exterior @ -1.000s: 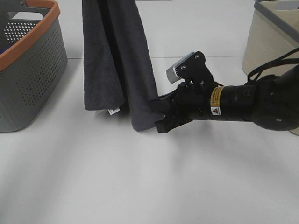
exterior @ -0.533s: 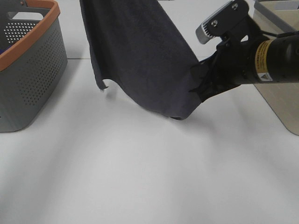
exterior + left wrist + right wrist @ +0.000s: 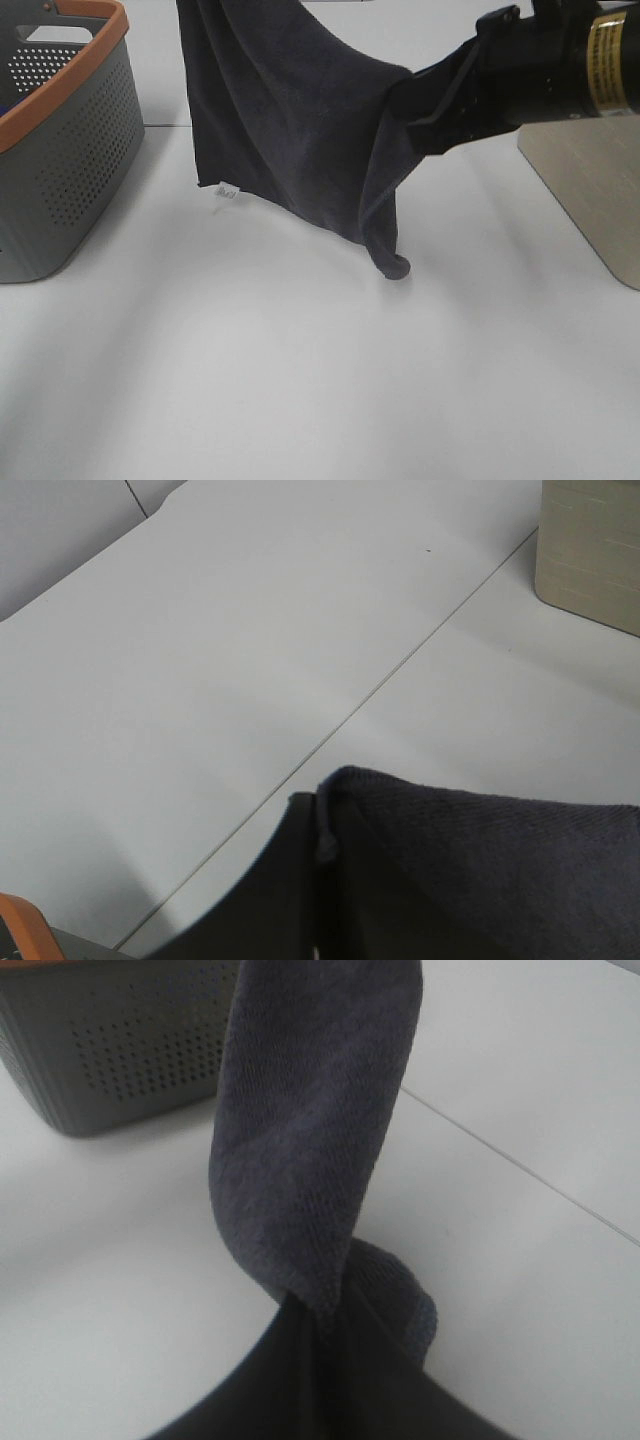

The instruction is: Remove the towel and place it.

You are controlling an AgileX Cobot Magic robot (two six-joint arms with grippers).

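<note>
**Towel position.** In the exterior view the towel [image 3: 290,120] hangs from the upper edge of the frame, left of centre. It spreads rightward to the right gripper [image 3: 418,112] in the upper right.

**Right gripper.** The jaws are clamped on the towel's right-hand edge — cloth bunches at the grip and drops in a narrow fold below it. The fold's tip [image 3: 397,267] reaches down to the white surface [image 3: 300,390] just right of centre; contact cannot be confirmed. In the right wrist view the cloth rises as a twisted strip from the lower centre of the frame.

**Left gripper.** In the left wrist view the towel lies against the left gripper [image 3: 305,905] at the lower edge — its jaws are shut.

**Other items.**
- A white tag [image 3: 225,190] marks the towel's lower left corner.
- A grey basket [image 3: 70,170] with an orange rim stands at the left edge, apart from the towel.
- A beige container [image 3: 585,190] sits at the right edge.
</note>
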